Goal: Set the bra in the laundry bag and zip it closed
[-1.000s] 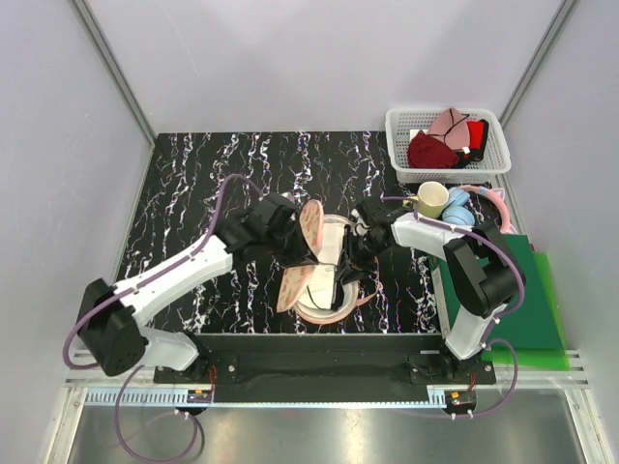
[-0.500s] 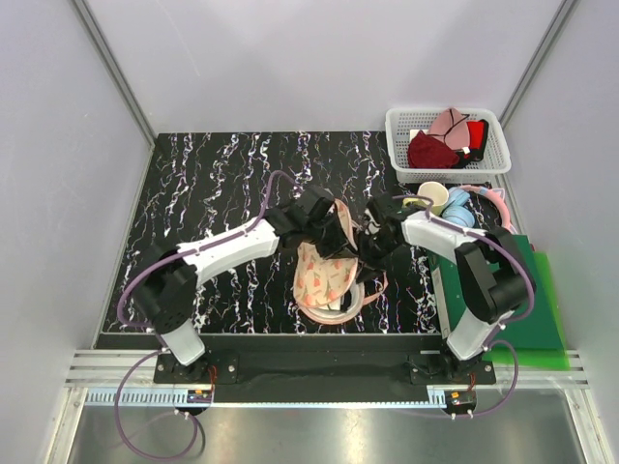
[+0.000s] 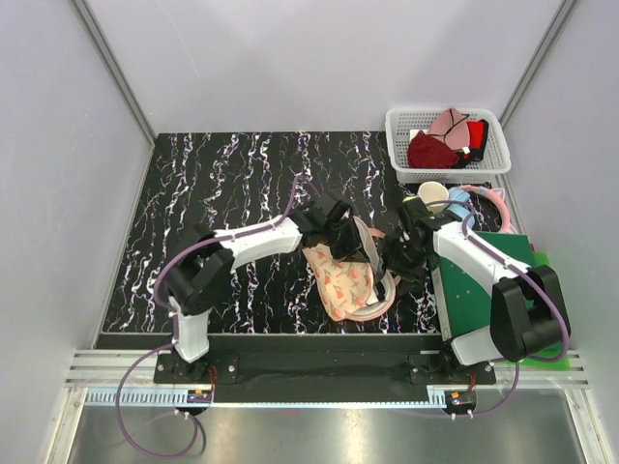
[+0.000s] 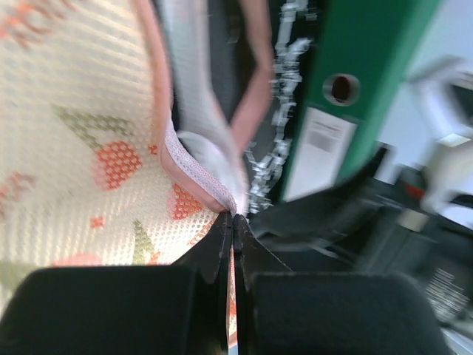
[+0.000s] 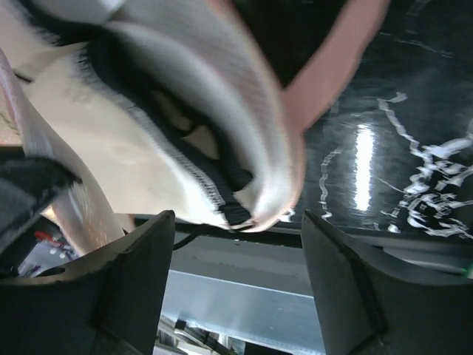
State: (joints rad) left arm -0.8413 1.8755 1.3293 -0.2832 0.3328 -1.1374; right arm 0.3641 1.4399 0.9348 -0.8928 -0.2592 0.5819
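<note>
**Laundry bag** [image 3: 343,278]: folded over near the front edge of the black marbled surface [image 3: 213,184]; the pink zip edge is gaping on the right side.
**Bra** [image 5: 126,151]: lodged inside the bag; a white cup with black trim is seen between the lobes.
**Left end effector** [image 4: 230,222]: pressed together, pinching the bag's zip edge.
**Right end effector** [image 5: 235,248]: spread, just beside the gaping rim, nothing gripped.
**Green board** [image 3: 479,290]: close on the right.
**Bare surface:** seen to the left and beyond.
**White basket** [image 3: 445,145]: far right corner, well apart.

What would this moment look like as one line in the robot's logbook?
left gripper: jaws shut on laundry bag edge | right gripper: jaws open beside bag | bra: inside, bag unzipped
</note>
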